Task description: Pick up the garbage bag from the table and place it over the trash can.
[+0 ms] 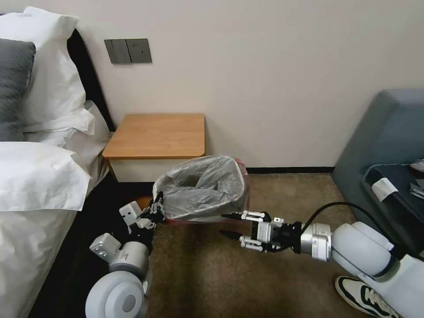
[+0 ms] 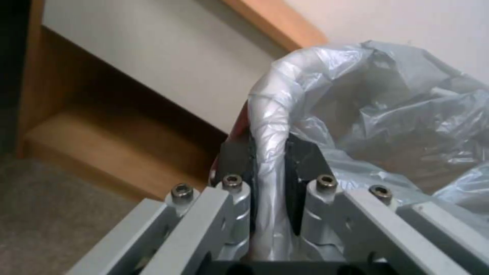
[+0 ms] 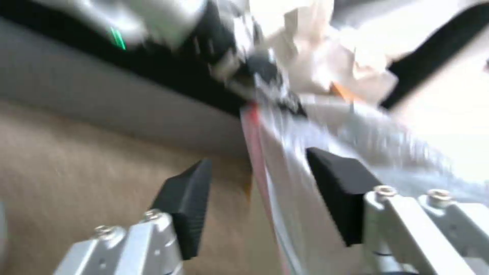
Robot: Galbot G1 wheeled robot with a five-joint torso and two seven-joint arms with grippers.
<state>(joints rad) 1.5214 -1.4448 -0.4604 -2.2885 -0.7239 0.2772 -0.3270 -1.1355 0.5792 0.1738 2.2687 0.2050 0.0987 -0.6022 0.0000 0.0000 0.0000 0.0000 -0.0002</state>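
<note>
The grey translucent garbage bag [image 1: 201, 187] is draped over the trash can, which stands on the carpet in front of the wooden table [image 1: 157, 134]; the bin's shape shows through the plastic. A pinkish-red edge of the bag hangs low on the near side. My left gripper [image 1: 158, 211] is shut on the bag-covered rim [image 2: 267, 114] at the bin's left corner, its pads [image 2: 237, 156] on either side. My right gripper [image 1: 223, 224] is open at the bin's near right side, with the bag's edge [image 3: 275, 179] between its pads [image 3: 336, 179].
A bed with white linen [image 1: 35, 176] fills the left. A grey-blue chair [image 1: 384, 132] stands on the right. A person's shoe [image 1: 362, 296] rests on the carpet at the lower right. The wall runs close behind the nightstand.
</note>
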